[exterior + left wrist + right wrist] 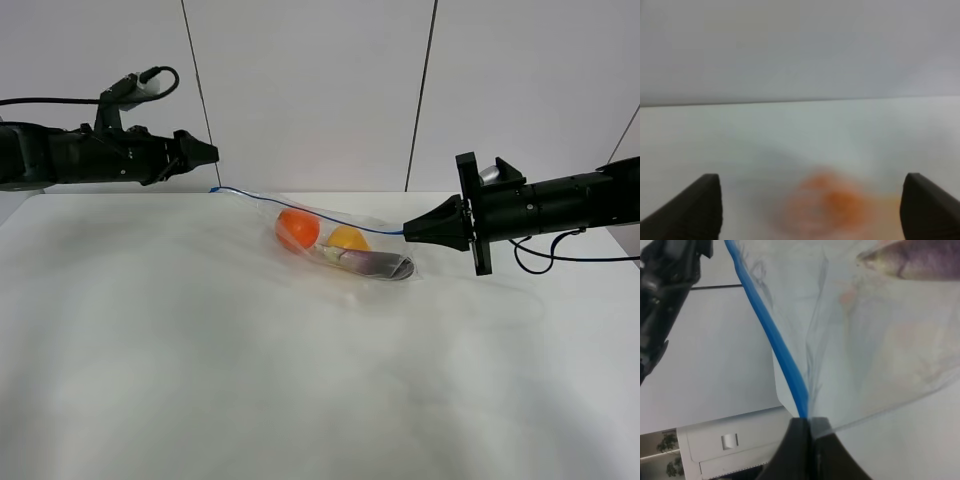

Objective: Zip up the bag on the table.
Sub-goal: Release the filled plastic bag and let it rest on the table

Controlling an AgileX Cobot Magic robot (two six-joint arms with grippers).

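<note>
The clear bag [345,248] lies on the white table [200,350], and an orange, a yellow pear and a purple eggplant show through it. Its blue zipper strip [300,212] runs from my right gripper to below my left one. My right gripper [408,232] is shut on the strip's right end; in the right wrist view the gripper [807,426] pinches the blue strip [775,340] and the clear film. My left gripper [208,152] hangs open just above the strip's left end, not touching it. In the left wrist view its fingers [697,207] stand wide apart with only the blurred orange [825,207] beyond.
A white panelled wall [310,90] rises behind the table's far edge. Bare white tabletop spreads in front of the bag and to both sides. In the right wrist view the left arm [665,295] shows dark past the strip.
</note>
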